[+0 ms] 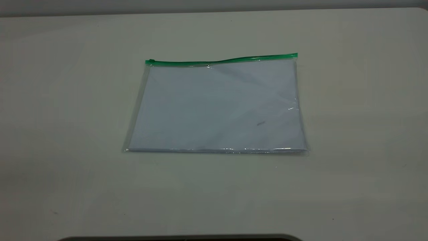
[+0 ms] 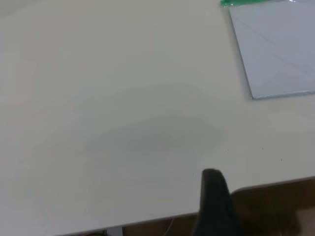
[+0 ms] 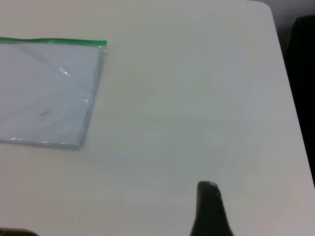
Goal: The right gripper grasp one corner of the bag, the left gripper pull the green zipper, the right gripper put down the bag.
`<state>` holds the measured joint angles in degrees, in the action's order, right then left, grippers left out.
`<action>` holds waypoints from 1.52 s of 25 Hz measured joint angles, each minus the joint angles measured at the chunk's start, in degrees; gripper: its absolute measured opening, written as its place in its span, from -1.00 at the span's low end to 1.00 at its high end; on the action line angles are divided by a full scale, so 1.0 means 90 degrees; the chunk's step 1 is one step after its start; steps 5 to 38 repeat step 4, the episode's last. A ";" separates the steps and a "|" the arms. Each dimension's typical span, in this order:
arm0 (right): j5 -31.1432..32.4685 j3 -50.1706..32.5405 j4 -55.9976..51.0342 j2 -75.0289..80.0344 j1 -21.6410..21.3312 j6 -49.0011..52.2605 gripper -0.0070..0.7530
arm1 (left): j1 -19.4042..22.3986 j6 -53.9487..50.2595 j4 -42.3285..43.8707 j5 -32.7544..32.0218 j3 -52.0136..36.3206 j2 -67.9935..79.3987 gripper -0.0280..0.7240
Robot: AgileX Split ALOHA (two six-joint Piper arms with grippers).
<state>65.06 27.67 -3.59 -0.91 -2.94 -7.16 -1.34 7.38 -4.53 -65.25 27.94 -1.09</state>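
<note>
Pale cream tabletop [image 1: 67,100] fills nearly every view, with a grey wall strip along its far edge in the exterior view and a dark curved shape cut off at the near edge. Neither arm shows in that view. Each wrist view catches only a single dark finger tip poking in from the frame edge: the left gripper [image 2: 214,196] over the table's edge, with brown floor beyond it, and the right gripper [image 3: 209,209] over bare table; the second jaw is out of frame for both, so whether either claw is spread or closed cannot be told. The bag [image 1: 217,107] lies flat near the table's middle, well apart from both grippers, touched by nothing. Its green zipper [image 1: 234,59] runs along the far long edge, slightly wavy toward the right, with the slider [image 1: 151,61] at the left end. White sheets show through the clear plastic, and a small dark mark on them is too faint to identify. The left wrist view cuts the bag off, showing only one corner and a short end of green strip; the right wrist view shows the bag's right corner [image 3: 102,43] capped in green, the rest running out of frame. A dark object at the table's rounded corner in that view is unclear
</note>
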 joint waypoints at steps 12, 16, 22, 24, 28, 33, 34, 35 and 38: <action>0.0000 0.0000 0.0000 0.0000 0.0000 0.0006 0.48 | 0.0000 0.0000 0.0000 0.0000 0.0000 0.0000 0.58; 0.0000 0.0000 0.0000 0.0000 0.0000 0.0006 0.48 | 0.0000 0.0000 0.0000 0.0000 0.0000 0.0000 0.58; 0.0000 0.0000 0.0000 0.0000 0.0000 0.0006 0.48 | 0.0000 0.0000 0.0000 0.0000 0.0000 0.0000 0.58; 0.0000 0.0000 0.0000 0.0000 0.0000 0.0006 0.48 | 0.0000 0.0000 0.0000 0.0000 0.0000 0.0000 0.58; 0.0000 0.0000 0.0000 0.0000 0.0000 0.0006 0.48 | 0.0000 0.0000 0.0000 0.0000 0.0000 0.0000 0.58; 0.0000 0.0000 0.0000 0.0000 0.0000 0.0006 0.48 | 0.0000 0.0000 0.0000 0.0000 0.0000 0.0000 0.58; 0.0000 0.0000 0.0000 0.0000 0.0000 0.0006 0.48 | 0.0000 0.0000 0.0000 0.0000 0.0000 0.0000 0.58; 0.0000 0.0000 0.0000 0.0000 0.0000 0.0006 0.48 | 0.0000 0.0000 0.0000 0.0000 0.0000 0.0000 0.58; 0.0000 0.0000 0.0000 0.0000 0.0000 0.0006 0.48 | 0.0000 0.0000 0.0000 0.0000 0.0000 0.0000 0.58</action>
